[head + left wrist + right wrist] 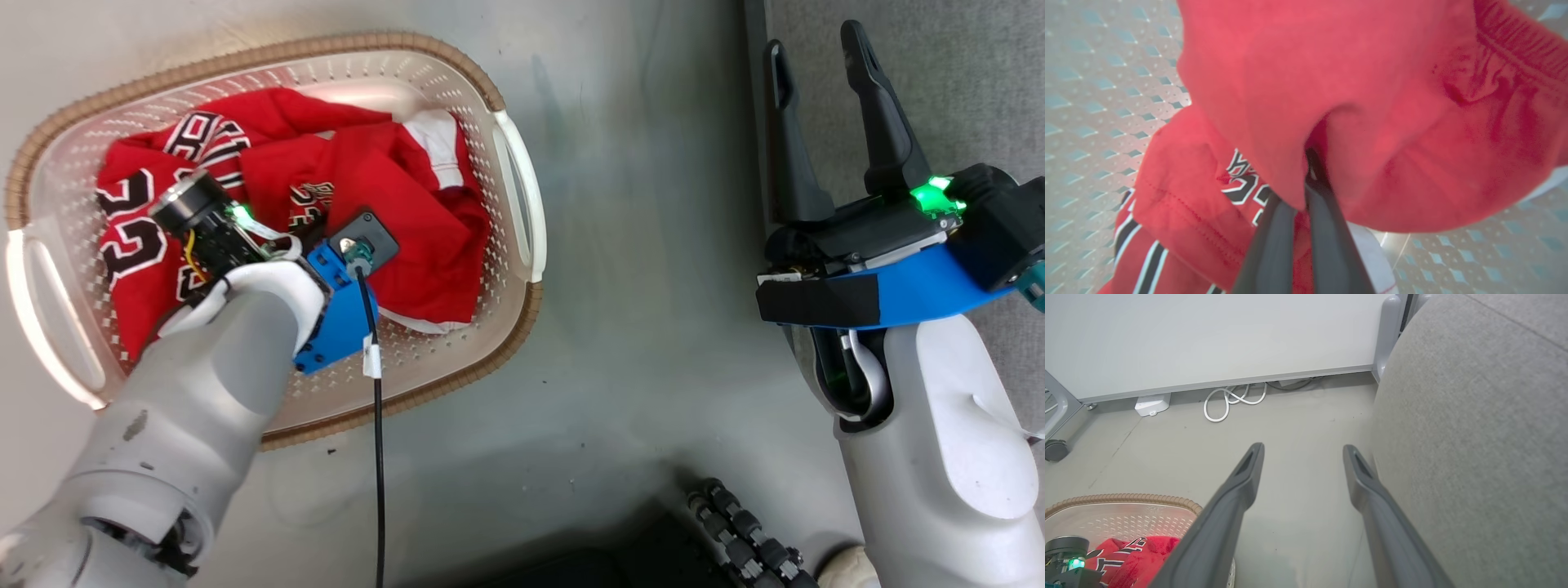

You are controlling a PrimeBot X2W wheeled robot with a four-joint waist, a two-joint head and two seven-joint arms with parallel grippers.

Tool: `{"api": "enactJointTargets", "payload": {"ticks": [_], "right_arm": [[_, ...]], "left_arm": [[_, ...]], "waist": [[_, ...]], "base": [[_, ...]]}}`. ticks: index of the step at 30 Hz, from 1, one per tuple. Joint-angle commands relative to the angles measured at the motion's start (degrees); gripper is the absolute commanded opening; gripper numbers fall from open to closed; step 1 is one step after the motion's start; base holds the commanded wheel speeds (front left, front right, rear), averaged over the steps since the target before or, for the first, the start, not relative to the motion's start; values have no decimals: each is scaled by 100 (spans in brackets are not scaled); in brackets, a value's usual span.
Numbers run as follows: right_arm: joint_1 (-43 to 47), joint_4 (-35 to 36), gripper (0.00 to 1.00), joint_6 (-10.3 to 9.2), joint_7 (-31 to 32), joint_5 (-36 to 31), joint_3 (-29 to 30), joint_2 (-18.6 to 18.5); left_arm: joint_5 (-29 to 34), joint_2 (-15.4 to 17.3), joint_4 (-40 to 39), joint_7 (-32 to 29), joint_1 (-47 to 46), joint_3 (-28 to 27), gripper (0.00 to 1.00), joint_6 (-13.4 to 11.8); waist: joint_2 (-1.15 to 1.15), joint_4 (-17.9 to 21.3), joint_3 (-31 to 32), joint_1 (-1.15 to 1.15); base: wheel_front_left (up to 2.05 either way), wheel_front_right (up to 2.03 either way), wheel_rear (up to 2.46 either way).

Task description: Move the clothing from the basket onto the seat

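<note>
Grey floor holds the basket, red clothing heaped inside. Left gripper reaches into it, jaws pinched on a red fold; right gripper hangs beside the seat, jaws wide.

The clothing lying in the basket bears large black numerals outlined in white at the left of the heap in the head view, crumpled but shaped like 2s. A curved row of black block letters near the top is too creased to read. The left wrist view shows a scrap of similar outlined lettering, too cut off to make out.
</note>
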State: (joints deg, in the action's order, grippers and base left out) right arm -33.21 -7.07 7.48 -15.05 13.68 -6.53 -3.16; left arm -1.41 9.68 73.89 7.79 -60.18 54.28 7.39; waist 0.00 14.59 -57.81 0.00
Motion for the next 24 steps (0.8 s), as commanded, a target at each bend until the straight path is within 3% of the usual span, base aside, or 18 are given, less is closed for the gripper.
{"api": "enactJointTargets", "payload": {"ticks": [1, 14, 24], "right_arm": [[-34, -34, 100, 3, -20, 12, 27, 1], [278, -252, 100, 3, -20, -29, 139, -149], [606, -431, 100, 3, -20, -73, 211, -248]], "left_arm": [[-97, -55, -1, 121, 43, 4, 0, 10], [-761, -483, -411, 741, 540, -6, 0, 10], [-1078, -454, -1856, 748, 1289, -453, 0, -127]], "waist": [[0, -60, 129, 0], [0, -452, 1217, 0], [0, -711, 2219, 0]], "base": [[0, 0, 0], [0, 0, 0], [0, 0, 0]]}}
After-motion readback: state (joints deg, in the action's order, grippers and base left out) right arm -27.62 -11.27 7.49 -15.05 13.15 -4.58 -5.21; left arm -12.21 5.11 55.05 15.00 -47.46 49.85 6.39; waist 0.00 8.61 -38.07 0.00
